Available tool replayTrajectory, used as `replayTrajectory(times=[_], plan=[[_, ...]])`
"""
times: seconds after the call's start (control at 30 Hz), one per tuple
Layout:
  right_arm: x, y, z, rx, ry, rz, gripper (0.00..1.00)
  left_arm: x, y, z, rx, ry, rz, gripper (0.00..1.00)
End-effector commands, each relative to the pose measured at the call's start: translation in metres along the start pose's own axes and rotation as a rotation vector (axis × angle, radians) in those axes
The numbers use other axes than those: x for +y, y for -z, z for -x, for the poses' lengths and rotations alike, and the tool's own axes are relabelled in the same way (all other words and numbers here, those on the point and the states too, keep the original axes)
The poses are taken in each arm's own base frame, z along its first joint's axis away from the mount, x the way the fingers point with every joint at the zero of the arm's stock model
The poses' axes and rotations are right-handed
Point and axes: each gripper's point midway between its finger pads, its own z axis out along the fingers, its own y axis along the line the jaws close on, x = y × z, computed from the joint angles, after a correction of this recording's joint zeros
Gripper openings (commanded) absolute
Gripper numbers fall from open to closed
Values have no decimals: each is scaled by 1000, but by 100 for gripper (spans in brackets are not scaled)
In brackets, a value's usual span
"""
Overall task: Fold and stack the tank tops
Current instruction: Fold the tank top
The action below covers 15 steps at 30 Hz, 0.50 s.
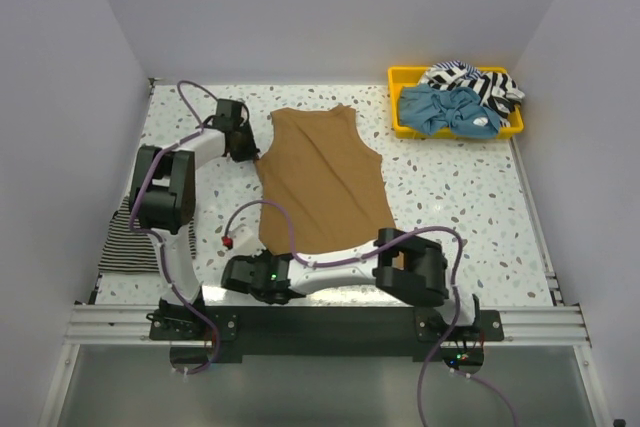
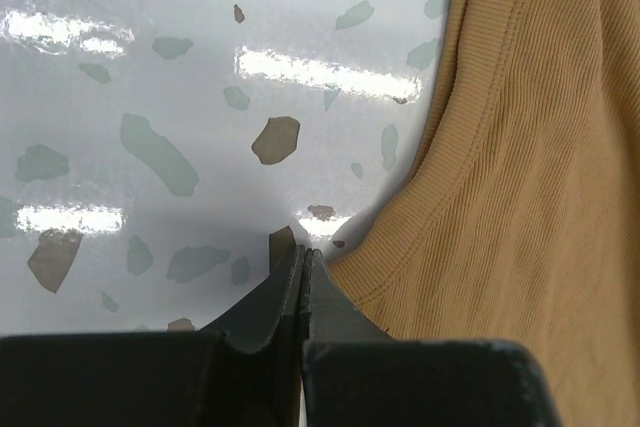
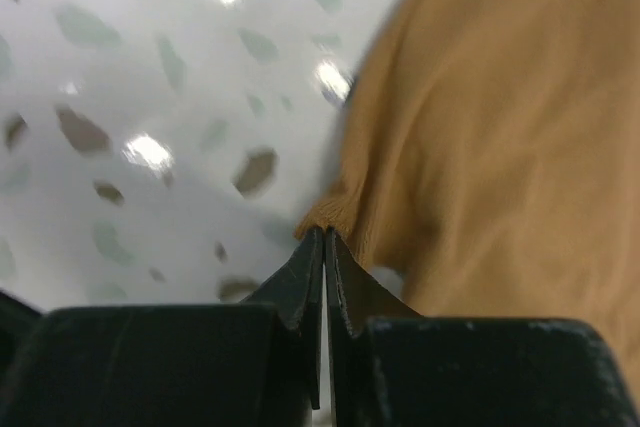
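— When you look from above, where are the two end effectors?
— Both are down at the tan tank top point(image 1: 325, 182), which lies flat on the table point(image 1: 460, 197), left of the yellow tray point(image 1: 400, 77) and nearer the arms. The left end effector point(image 1: 246, 152) sits at the armhole edge on the side away from the tray. The right end effector point(image 1: 265, 265) is at the hem corner on that same side.
— Which way does the top point?
— Its long axis runs near to far, slightly slanted, with the straps toward the back wall and the hem toward the arm bases.
— Other tops?
— A blue tank top point(image 1: 445, 109) and a black-and-white striped tank top point(image 1: 480, 82) are heaped in the tray. A folded striped tank top point(image 1: 130, 247) lies at the table edge farthest from the tray, partly under the left arm. The table is white with grey and brown speckles, and plain pale walls point(image 1: 320, 7) close it on three sides.
— And the left wrist view?
— The fingers are pressed together, tips on the table, touching the ribbed seam. I cannot tell whether any cloth is caught between them.
— The right wrist view?
— It is blurred, but the fingers are closed and pinch the puckered corner of the tan cloth.
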Motion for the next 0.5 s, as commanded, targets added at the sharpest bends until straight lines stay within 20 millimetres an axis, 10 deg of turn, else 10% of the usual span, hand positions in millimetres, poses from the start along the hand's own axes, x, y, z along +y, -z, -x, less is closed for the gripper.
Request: replayTrajectory(times=[0.0, 0.2, 0.47], plan=[[-17, 53, 30, -80, -122, 102, 0, 1, 11, -5, 0, 52, -12, 0], [-38, 94, 21, -82, -211, 200, 0, -2, 22, -9, -20, 96, -33, 0], [-27, 100, 14, -56, -267, 277, 0, -3, 30, -3, -54, 92, -31, 0]])
